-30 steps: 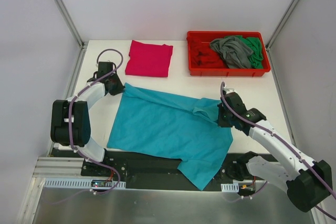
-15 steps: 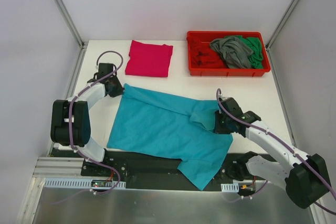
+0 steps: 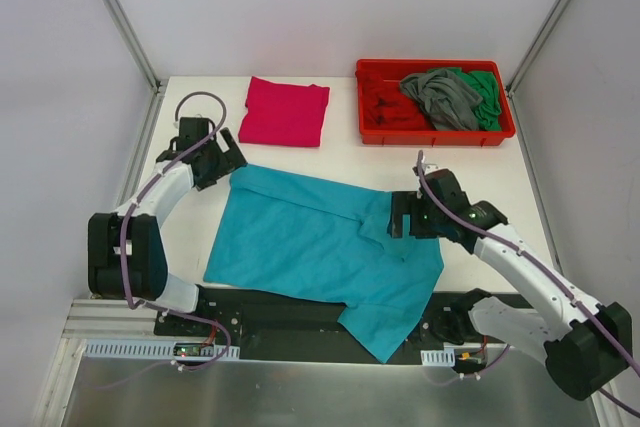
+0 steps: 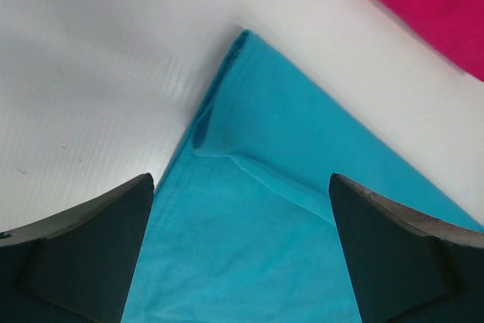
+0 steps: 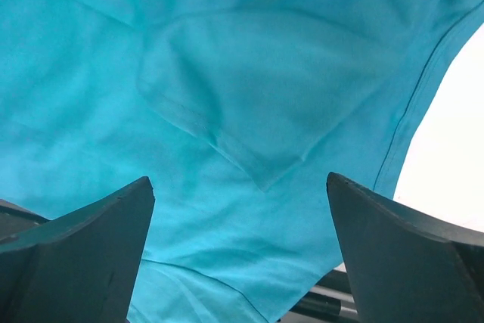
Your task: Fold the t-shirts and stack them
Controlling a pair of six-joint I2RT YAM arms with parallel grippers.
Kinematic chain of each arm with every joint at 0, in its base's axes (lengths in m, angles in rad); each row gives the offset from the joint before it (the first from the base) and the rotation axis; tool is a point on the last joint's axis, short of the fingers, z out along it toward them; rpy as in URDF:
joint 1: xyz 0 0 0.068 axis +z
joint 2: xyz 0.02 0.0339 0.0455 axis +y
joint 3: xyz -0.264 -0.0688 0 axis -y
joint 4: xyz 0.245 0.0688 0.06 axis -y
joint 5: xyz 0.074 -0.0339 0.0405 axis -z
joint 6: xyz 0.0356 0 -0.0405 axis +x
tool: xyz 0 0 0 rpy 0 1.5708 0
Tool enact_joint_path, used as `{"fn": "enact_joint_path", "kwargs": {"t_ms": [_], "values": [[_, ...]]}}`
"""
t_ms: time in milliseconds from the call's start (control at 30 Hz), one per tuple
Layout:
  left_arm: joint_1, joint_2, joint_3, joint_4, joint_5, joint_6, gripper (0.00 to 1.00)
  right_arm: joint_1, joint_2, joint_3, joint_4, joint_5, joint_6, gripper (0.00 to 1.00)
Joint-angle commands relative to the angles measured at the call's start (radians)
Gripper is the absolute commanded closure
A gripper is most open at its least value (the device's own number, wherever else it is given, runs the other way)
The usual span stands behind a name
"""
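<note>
teal shirt (image 3: 300, 237) lies spread on the table (image 3: 350, 162), centred between the 2 arms. its near corner hangs past the table's near edge.

left gripper (image 3: 233, 159) sits at the shirt's far-left corner (image 4: 231, 66), jaws wide apart with nothing between them. right gripper (image 3: 397, 217) is over the shirt's right side, jaws spread and empty too, above a sleeve (image 5: 249, 104) folded inward onto the body.

my read: 1 arm at each end of the far edge is how you lay that edge straight. open jaws over flat cloth suggest the sleeve tuck is set and no grasp is on for the next fold.

pink shirt (image 3: 285, 112) is folded square at far left, just beyond the left gripper and clear of the teal. it's probably the base of the stack. red tray (image 3: 430, 139) at far right holds a grey shirt (image 3: 445, 97) and a green shirt (image 3: 488, 90), bunched and unfolded, likely the queue.

unclear:
- the left sleeve isn't visible, so i can't tell if it's tucked under.
- can't tell how much cloth hangs off the near edge.
- can't tell if either set of fingertips touches the fabric.
- there's dark red cloth in the tray against red plastic, so i can't separate or count items.
</note>
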Motion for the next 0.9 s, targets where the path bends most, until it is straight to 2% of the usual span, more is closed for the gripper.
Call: {"fn": "enact_joint_path", "kwargs": {"t_ms": [0,33,167,400,533,733,867], "values": [[-0.006,-0.040,0.065,-0.011,0.107,-0.035,0.01,-0.007,0.058,0.114,0.057,0.059,-0.019,0.00],[-0.011,-0.027,0.077,-0.007,0.140,-0.040,0.01,-0.010,0.083,0.132,0.076,0.073,-0.016,0.04],[-0.046,0.094,0.164,0.004,0.251,-0.028,0.01,-0.057,0.239,0.226,0.120,0.071,-0.014,0.04],[-0.072,0.285,0.250,0.010,0.293,-0.021,0.01,-0.203,0.525,0.280,0.246,-0.183,0.007,0.04],[-0.071,0.288,0.162,0.015,0.274,-0.017,0.01,-0.257,0.609,0.249,0.255,-0.191,0.032,0.04],[-0.052,0.225,-0.007,0.012,0.146,-0.023,0.01,-0.346,0.643,0.205,0.245,-0.159,0.035,0.04],[-0.037,0.159,-0.064,-0.002,0.092,-0.020,0.01,-0.364,0.663,0.214,0.237,-0.148,0.026,0.04]]}}
